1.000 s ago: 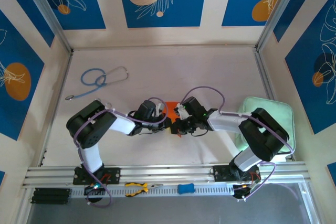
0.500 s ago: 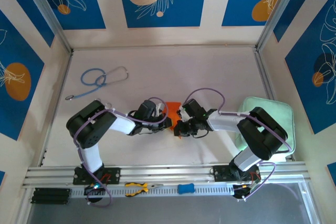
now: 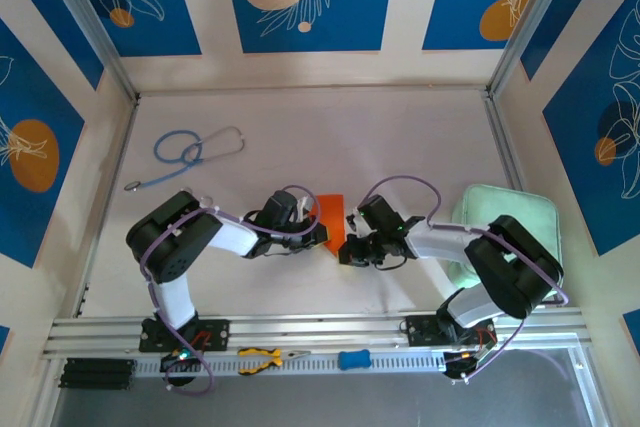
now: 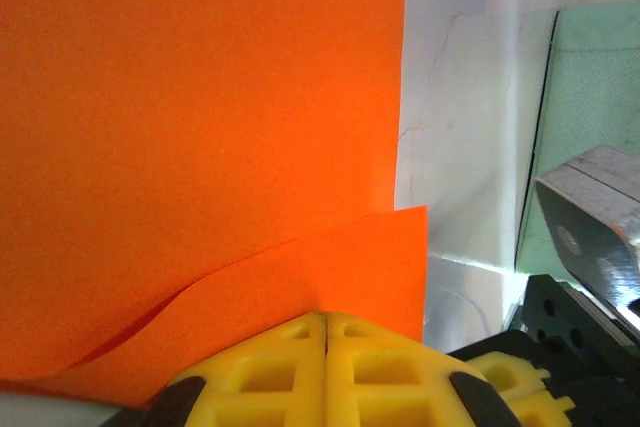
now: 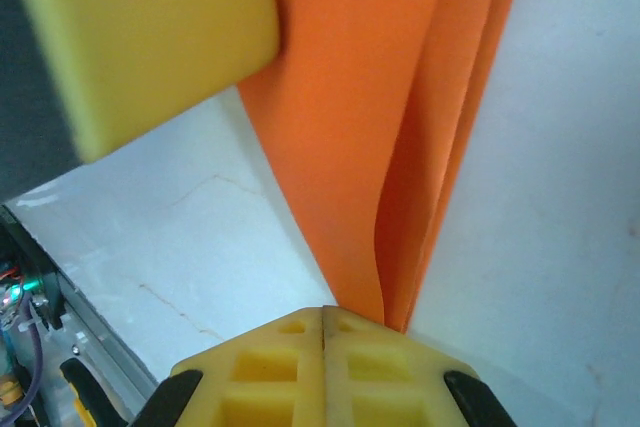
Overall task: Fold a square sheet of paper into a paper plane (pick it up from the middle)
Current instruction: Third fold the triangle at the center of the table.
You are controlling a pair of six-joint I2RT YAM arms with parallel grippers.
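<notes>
View from above: the square sheet of paper [image 3: 331, 215], bright orange, plain and partly folded, lies at mid-table [image 3: 300, 127] between my two arms. The left gripper [image 3: 322, 237] meets its near left edge and the right gripper [image 3: 347, 250] its near right corner. A pale green pad [image 3: 520, 207] sits well apart to the right, and a blue stethoscope [image 3: 190, 152] far left.

Left wrist view: I see the yellow fingers [image 4: 270, 372] pressed together, pinching a raised flap of the sheet. The rest of the sheet spreads flat beyond them.

Right wrist view: the fingers [image 5: 260, 372] are likewise closed. The sheet's layered edges converge into their tips, so I read them as nipping that corner. One yellow pad [image 5: 150, 37] of the left gripper touches the sheet at upper left.
</notes>
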